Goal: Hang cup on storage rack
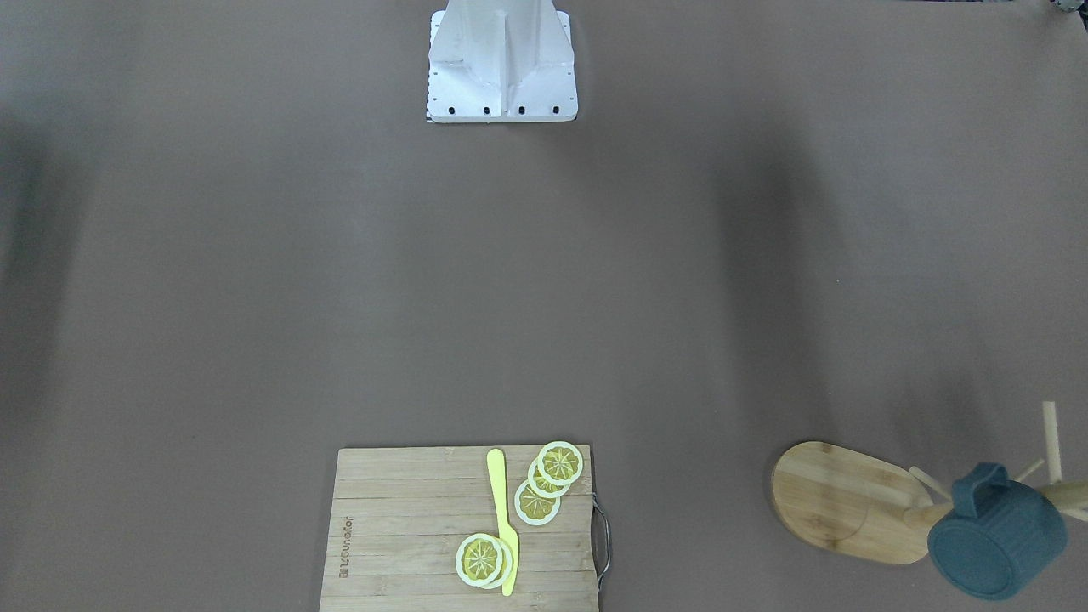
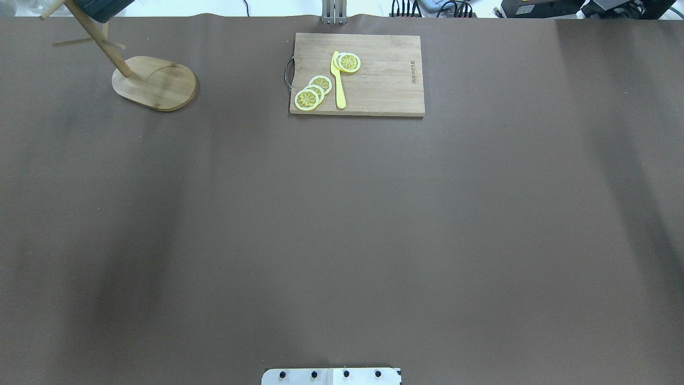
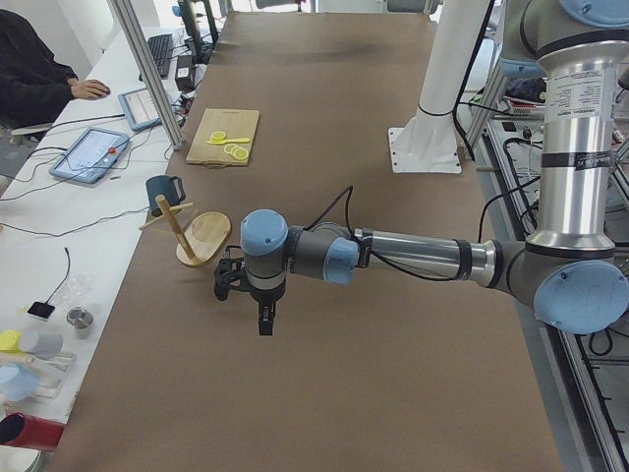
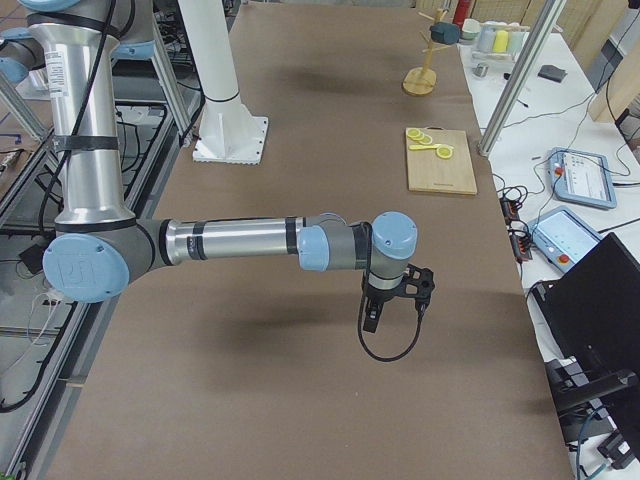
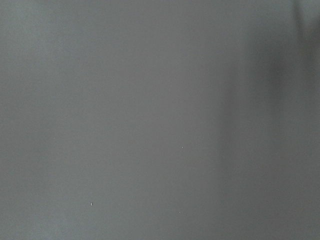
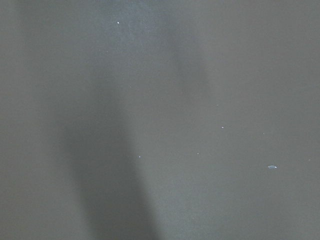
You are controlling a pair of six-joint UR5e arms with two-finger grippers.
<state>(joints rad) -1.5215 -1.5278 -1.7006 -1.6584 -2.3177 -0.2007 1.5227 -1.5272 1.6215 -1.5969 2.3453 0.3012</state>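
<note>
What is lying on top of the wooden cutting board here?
On the cutting board lie a yellow knife, a row of three overlapping lemon slices, and a stack of slices next to the knife. The stack's top slice covers those beneath, so their count is unclear.

In the overhead view the top edge cuts off most of the cup point(image 2: 104, 7) and the upper pegs of the rack point(image 2: 160, 88). In the front view the right edge cuts the rack, the cup hides the place where its handle meets the pegs, and the bottom edge cuts the board point(image 1: 399, 544). The left gripper point(image 3: 264, 323) and the right gripper point(image 4: 370, 320) show only in the side views, too small to judge their jaws. Both wrist views give only blurred table point(image 5: 160, 120).
</note>
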